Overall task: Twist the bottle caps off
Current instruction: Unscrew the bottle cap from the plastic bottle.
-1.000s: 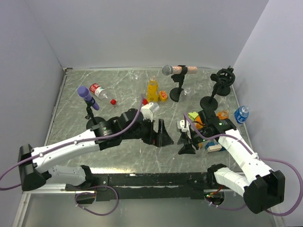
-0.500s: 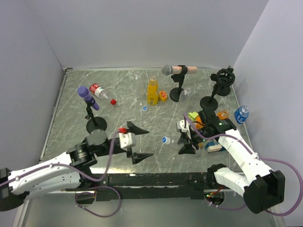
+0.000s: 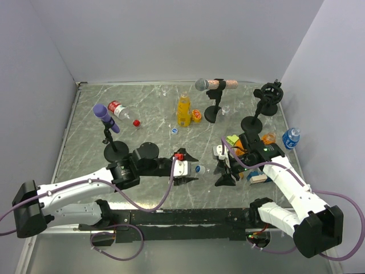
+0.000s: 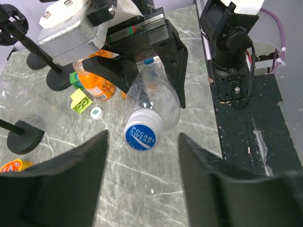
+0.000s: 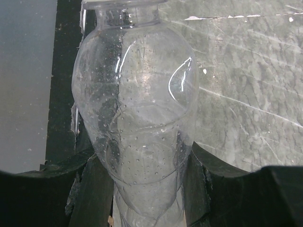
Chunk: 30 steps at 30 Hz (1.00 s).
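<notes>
My right gripper (image 3: 224,170) (image 5: 142,163) is shut on a clear bottle (image 5: 137,109) (image 4: 154,92), holding it level with its neck pointing left. Its bottle cap (image 4: 144,135) (image 3: 199,169) is blue with white lettering and sits on the neck. My left gripper (image 3: 191,169) (image 4: 142,137) faces that cap end-on. It is open, with a fingertip on either side of the cap and a gap on both sides. A loose blue cap (image 3: 174,130) lies on the table.
A yellow-orange juice bottle (image 3: 183,110) stands at the back. A red-labelled bottle (image 3: 118,108) lies back left and a blue-labelled one (image 3: 291,137) at the right wall. Microphone stands (image 3: 106,118) (image 3: 214,85) (image 3: 267,94) rise around. Coloured blocks (image 3: 234,140) lie by the right arm.
My left arm pulled back from the juice bottle toward the near edge, then swung right to the held bottle's cap, its jaws narrowing. The right arm and bottle stayed still.
</notes>
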Tool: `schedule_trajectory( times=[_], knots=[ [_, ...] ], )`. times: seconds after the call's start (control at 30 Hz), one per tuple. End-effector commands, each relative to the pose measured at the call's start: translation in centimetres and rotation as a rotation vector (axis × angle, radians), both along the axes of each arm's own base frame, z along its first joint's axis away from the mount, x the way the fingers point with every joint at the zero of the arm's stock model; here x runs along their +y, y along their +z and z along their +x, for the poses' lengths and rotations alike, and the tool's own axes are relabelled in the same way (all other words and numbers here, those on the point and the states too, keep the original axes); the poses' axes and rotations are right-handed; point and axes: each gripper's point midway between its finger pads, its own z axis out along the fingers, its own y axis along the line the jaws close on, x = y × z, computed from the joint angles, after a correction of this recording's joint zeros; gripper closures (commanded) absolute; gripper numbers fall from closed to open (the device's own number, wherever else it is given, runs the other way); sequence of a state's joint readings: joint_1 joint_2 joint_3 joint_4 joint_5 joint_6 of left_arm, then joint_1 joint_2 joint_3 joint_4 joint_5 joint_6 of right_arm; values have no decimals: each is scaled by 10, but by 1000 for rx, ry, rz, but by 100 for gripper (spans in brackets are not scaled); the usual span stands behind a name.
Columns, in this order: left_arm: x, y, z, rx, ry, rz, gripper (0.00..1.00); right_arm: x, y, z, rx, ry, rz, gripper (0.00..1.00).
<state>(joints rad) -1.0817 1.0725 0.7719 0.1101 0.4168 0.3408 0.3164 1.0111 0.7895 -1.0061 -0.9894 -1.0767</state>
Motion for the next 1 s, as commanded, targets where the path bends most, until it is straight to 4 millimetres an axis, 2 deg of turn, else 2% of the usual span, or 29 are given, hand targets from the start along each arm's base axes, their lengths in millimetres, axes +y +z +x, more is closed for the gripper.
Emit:
schedule_trajectory(
  times=[0.0,0.2,0.3,0.43,0.47,0.5,0.6,0.7,0.87,0.97],
  knots=[
    [-10,27,-1,-47,-58,-61,42,5,6,0,-51,35,38,82],
    [-13,22,1,-30,-71,-49,46,4,6,1,-54,34,35,82],
    [-14,18,0,-17,-81,-38,53,5,7,1,-56,35,37,82],
    [-16,21,-3,10,-93,-48,70,4,6,1,-52,33,35,82],
    [-16,21,-4,21,-96,-51,78,5,7,1,-54,34,35,82],
    [-17,23,-4,41,-93,-58,85,5,6,1,-52,34,35,82],
    [-19,26,-8,130,-87,-67,97,4,5,1,-51,30,30,82],
    [-20,30,-9,311,-23,-75,99,4,5,2,-53,30,28,82],
    [-22,29,-2,851,251,-28,99,4,5,2,-49,30,28,82],
    [-27,38,0,1095,374,-16,99,4,4,1,-44,32,28,82]
  ],
)
